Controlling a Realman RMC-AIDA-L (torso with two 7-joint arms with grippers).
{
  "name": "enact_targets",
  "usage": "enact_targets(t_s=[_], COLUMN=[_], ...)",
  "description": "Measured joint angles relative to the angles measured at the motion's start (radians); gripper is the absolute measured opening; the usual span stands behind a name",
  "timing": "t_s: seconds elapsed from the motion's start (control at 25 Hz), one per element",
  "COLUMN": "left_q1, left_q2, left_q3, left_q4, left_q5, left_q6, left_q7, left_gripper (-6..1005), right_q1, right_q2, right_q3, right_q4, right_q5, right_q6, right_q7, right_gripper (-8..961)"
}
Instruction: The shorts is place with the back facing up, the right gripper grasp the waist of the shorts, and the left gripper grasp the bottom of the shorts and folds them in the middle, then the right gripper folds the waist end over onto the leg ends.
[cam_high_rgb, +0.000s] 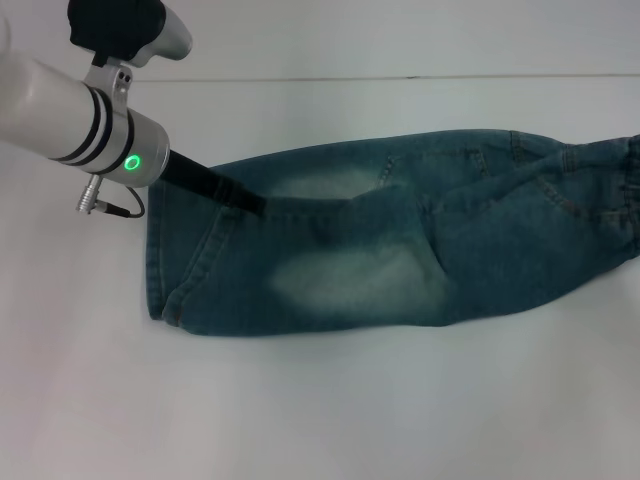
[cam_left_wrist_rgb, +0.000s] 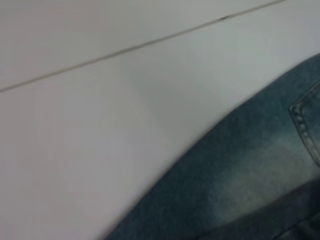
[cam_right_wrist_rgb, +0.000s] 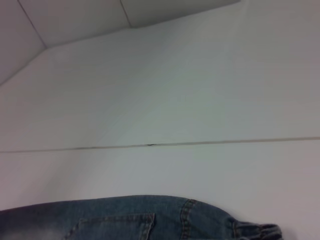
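Note:
The blue denim shorts (cam_high_rgb: 400, 250) lie flat across the white table, doubled lengthwise, with pale faded patches up. The gathered waist (cam_high_rgb: 630, 185) is at the right edge; the bottom of the shorts (cam_high_rgb: 155, 260), the straight leg hems, points left. My left gripper (cam_high_rgb: 248, 205), on a silver wrist with a green ring, reaches down onto the leg fabric a little in from the hems. Its black tips look closed together on the denim, and creases run toward them. The left wrist view shows only denim (cam_left_wrist_rgb: 250, 190) and table. My right gripper is out of view; its wrist view shows the waist (cam_right_wrist_rgb: 255, 231) and a back pocket (cam_right_wrist_rgb: 115, 225).
The white table (cam_high_rgb: 320, 400) stretches bare in front of and behind the shorts. A thin dark seam (cam_high_rgb: 400, 77) runs across the table at the back. A black cable (cam_high_rgb: 110, 208) hangs beside the left wrist.

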Motion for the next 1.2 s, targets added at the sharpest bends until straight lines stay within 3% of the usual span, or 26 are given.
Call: enact_targets(t_s=[1.2], left_q1=[-0.025], left_q2=[-0.041], left_q3=[0.001], left_q4=[-0.037], left_q5=[0.093], left_q6=[-0.090], left_q7=[-0.037], left_gripper=[811], right_q1=[-0.013], right_q2=[0.000], right_q3=[0.000], right_q4=[0.000], right_q5=[0.017], right_q6=[-0.025], right_q7=[-0.008], right_gripper=[66])
